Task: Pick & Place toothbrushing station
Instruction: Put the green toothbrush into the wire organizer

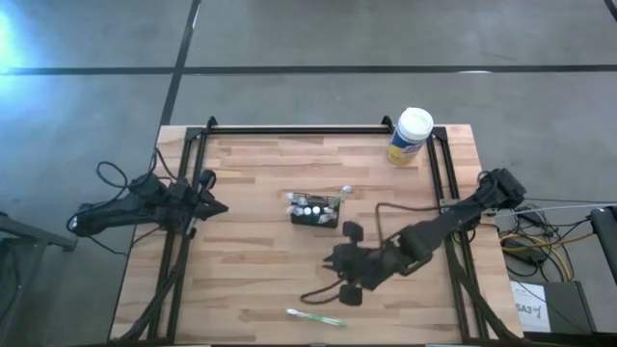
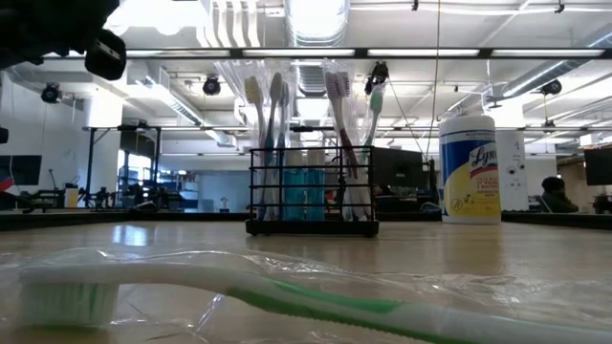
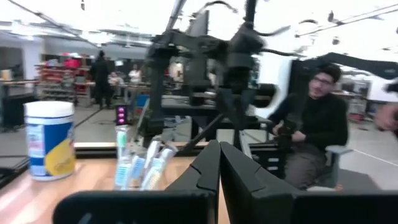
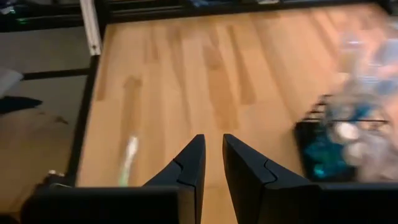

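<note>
Right gripper (image 4: 211,155) hovering over surface (image 1: 251,280) between holder box (image 1: 315,210) and green toothbrush (image 1: 316,317), fingers (image 4: 189,165) standing narrowly apart, gripping nothing. Left gripper (image 3: 219,163) waiting at left edge, fingers pressing together, empty. Holder box sitting mid-surface, carrying toothbrushes. Yellow canister (image 1: 410,136) standing at far right corner.

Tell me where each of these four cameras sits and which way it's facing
High: overhead, straight down; both arms, left gripper, right gripper.
Low: table height, across a green toothbrush toward the holder box.
Left wrist: past shut fingers toward toothbrushes and a seated person.
Right wrist: down past narrowly parted fingers at the table.
Shared: yellow canister in high, low, left wrist.
</note>
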Robot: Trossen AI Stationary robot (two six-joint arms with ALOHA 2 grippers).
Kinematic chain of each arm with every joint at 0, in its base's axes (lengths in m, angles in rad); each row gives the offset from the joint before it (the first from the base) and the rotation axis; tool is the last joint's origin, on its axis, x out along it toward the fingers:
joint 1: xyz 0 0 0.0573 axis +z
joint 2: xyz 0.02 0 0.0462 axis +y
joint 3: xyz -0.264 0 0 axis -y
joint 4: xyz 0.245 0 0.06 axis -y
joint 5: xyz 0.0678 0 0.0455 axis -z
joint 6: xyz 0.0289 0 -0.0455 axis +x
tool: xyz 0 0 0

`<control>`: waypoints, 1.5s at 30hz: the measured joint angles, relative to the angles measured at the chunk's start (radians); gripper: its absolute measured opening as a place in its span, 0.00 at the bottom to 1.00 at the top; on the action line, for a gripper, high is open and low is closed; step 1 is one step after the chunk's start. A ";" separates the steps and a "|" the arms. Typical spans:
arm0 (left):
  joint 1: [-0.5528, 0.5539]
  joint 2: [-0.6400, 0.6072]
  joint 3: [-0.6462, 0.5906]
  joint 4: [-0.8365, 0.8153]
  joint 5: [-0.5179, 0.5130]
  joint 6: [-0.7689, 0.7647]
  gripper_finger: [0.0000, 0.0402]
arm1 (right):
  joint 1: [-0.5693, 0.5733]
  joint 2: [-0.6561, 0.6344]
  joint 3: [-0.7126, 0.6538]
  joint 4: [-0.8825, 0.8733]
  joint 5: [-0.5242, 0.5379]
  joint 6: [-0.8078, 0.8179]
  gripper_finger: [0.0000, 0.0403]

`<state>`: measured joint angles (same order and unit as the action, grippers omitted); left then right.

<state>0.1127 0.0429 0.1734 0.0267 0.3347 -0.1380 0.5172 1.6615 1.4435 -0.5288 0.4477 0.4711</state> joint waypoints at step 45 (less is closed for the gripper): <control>-0.001 0.007 0.000 -0.074 -0.011 -0.229 0.03 | 0.017 0.858 0.890 -0.436 -0.276 0.359 0.52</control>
<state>0.1120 0.0498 0.1734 -0.0475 0.3239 -0.3674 0.5344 2.5198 2.3339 -0.9650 0.1720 0.8297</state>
